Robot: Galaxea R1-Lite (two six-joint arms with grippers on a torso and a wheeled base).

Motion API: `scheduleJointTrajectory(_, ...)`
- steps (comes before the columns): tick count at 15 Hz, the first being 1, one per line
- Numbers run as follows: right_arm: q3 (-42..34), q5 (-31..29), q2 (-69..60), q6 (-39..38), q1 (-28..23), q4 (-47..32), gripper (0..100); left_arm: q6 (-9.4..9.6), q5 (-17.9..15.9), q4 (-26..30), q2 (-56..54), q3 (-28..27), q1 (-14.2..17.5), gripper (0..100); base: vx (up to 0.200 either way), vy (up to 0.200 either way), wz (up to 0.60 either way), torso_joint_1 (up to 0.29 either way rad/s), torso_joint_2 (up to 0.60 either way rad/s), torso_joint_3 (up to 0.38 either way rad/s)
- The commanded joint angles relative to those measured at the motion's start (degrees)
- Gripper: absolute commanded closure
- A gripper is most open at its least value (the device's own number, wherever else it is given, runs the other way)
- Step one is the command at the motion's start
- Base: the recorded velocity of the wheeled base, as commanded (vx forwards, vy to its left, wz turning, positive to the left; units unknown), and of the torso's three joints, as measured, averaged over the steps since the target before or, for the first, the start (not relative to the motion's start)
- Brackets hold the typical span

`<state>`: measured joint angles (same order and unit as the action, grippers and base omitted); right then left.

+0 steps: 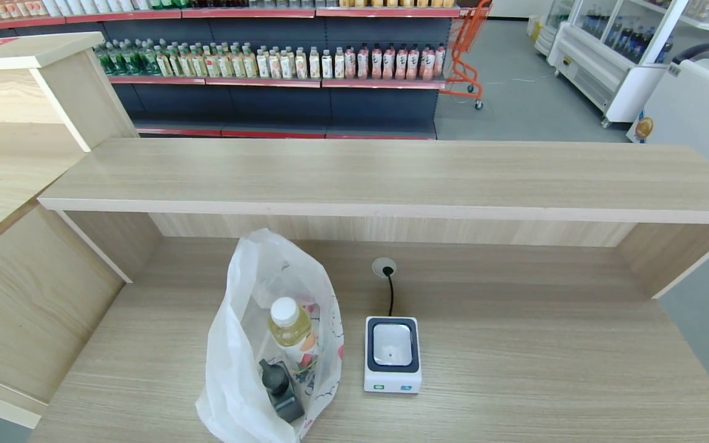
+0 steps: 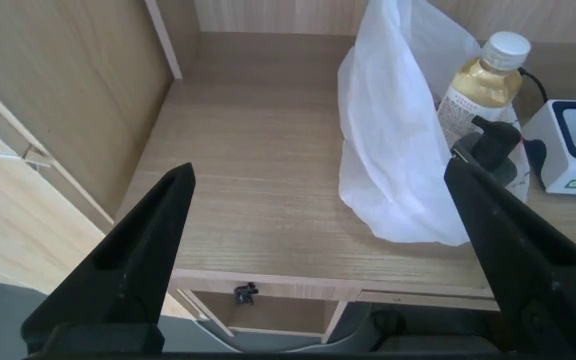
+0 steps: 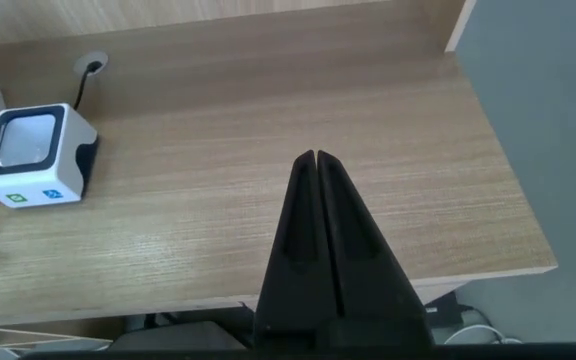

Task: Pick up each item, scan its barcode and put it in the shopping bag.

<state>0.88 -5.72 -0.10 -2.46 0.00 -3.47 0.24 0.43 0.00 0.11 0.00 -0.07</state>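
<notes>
Wood-grain counter [image 1: 514, 344] before drink shelves [image 1: 268, 61], left claw [image 2: 318, 168] spread wide, right claw [image 3: 315, 158] pressed together.

right gripper [image 3: 315, 160] fingers pressed together with nothing between them, hovering over the wooden counter [image 3: 268, 150] near its front edge; white scanner [image 3: 36, 157] well apart, cable [image 3: 85, 85] running to a grommet [image 3: 92, 64].
</notes>
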Motion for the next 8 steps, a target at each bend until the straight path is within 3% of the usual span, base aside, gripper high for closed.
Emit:
scheduleJointTrajectory(1, 0.00, 0.00, 0.19, 0.09, 0.00, 0.05, 100, -0.07, 0.01, 0.00, -0.02, 0.00, -0.01, 0, 0.000, 0.000, 0.00, 0.000, 0.00, 0.000)
scheduleJointTrajectory(8, 0.00, 0.00, 0.19, -0.35, 0.00, 0.05, 100, 0.02, 0.01, 0.00, -0.02, 0.00, -0.01, 0, 0.000, 0.000, 0.00, 0.000, 0.00, 0.000)
